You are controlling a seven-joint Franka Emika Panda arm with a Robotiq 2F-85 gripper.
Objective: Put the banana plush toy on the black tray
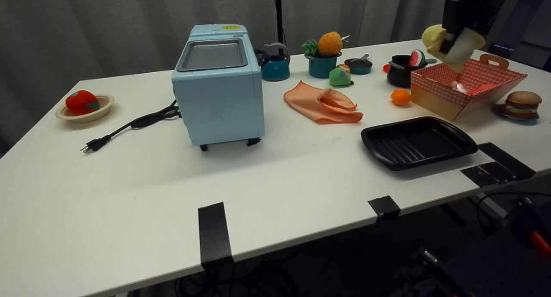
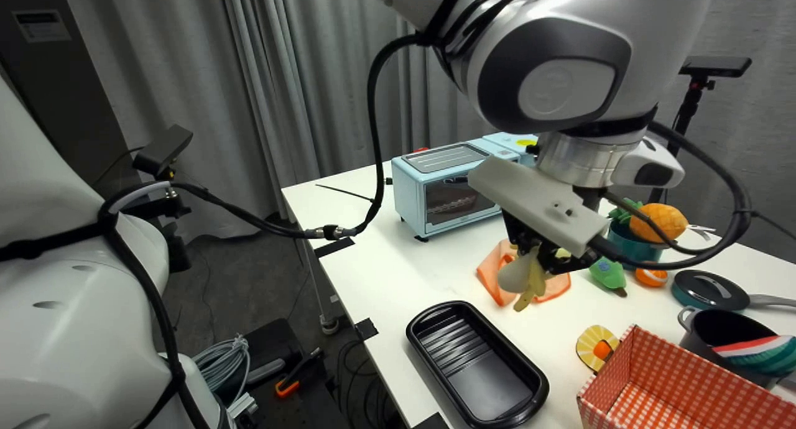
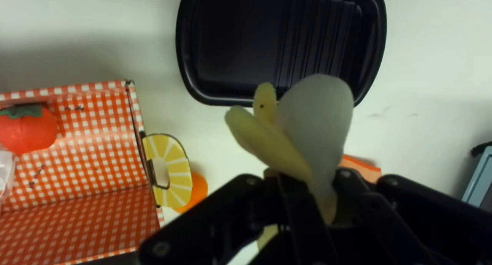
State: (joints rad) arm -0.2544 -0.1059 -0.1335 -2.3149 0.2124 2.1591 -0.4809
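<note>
The banana plush toy (image 1: 465, 44) is pale yellow with a whitish peeled part and yellow peel flaps. My gripper (image 3: 303, 180) is shut on it; the fingers pinch its narrow part and hide some of it. The toy is held in the air, clear of the table, in both exterior views (image 2: 517, 275). In the wrist view the toy (image 3: 317, 111) overlaps the near rim of the black tray (image 3: 238, 38). The tray lies flat on the table with nothing in it, and shows in both exterior views (image 1: 415, 142) (image 2: 479, 379). The gripper (image 2: 540, 261) is above table height.
A red-checked basket (image 1: 456, 90) stands beside the tray, with a red tomato toy (image 3: 29, 128) inside. A small orange fruit (image 1: 400, 97) and an orange-pink cloth (image 1: 318, 103) lie near. A blue toaster oven (image 1: 219, 90), several pots (image 1: 323, 66) and a burger toy (image 1: 521, 104) stand around.
</note>
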